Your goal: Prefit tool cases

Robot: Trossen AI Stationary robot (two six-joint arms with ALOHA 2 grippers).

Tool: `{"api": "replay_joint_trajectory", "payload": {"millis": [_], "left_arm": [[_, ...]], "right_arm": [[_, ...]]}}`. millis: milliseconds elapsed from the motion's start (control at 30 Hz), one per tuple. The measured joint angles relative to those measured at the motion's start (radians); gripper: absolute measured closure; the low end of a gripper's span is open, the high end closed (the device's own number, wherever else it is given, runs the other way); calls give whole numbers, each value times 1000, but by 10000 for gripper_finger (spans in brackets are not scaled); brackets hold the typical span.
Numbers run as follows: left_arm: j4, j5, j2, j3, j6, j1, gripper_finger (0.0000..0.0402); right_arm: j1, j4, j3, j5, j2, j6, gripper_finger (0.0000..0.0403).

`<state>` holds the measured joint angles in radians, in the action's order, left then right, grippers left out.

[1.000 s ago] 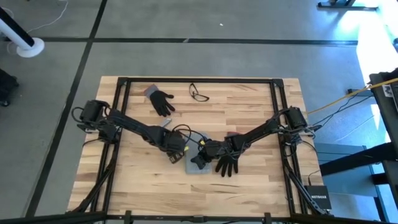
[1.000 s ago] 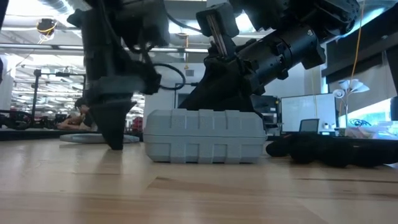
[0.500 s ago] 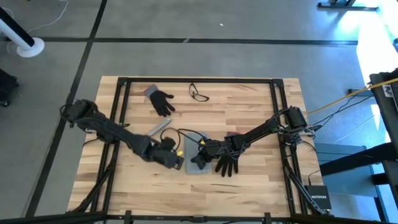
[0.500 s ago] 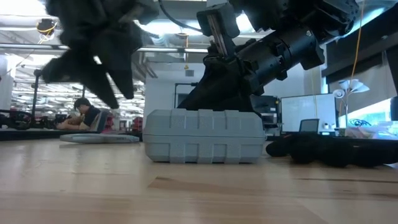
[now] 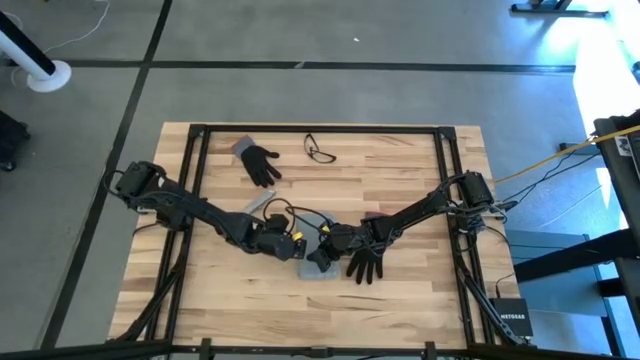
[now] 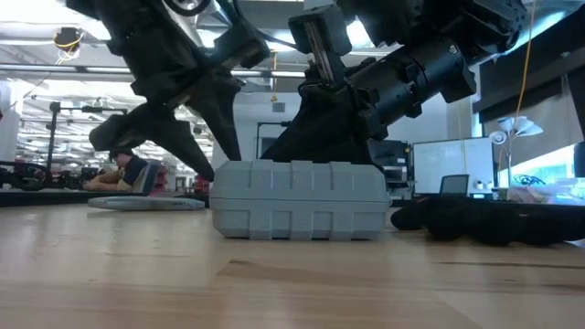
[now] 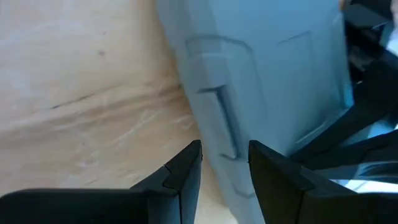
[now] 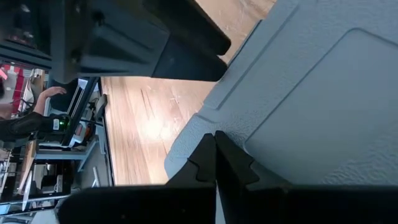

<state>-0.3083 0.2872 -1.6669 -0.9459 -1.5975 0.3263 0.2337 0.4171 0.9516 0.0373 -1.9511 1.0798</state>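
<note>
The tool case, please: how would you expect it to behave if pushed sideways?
The tool case looks rigid, ribbed plastic, so probably stiff. It lies flat and low on the table, so it would likely slide rather than tip. The right pincer, shut on top, may resist sliding.

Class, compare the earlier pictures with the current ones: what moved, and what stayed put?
The left end effector lifted and turned beside the tool case's left edge, fingers open. The right end effector stayed shut, pressed on the case, which did not move.
</note>
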Motion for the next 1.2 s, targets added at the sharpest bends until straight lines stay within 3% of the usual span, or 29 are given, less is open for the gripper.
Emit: {"api": "replay_joint_trajectory", "payload": {"millis": [433, 1200], "left_arm": [[-85, -26, -5, 0, -67, -6, 274], [-19, -36, -9, -2, -103, -12, 274]], "right_arm": [[0, 0, 0, 7, 0, -3, 403], [0, 0, 0, 7, 1, -15, 403]]}}
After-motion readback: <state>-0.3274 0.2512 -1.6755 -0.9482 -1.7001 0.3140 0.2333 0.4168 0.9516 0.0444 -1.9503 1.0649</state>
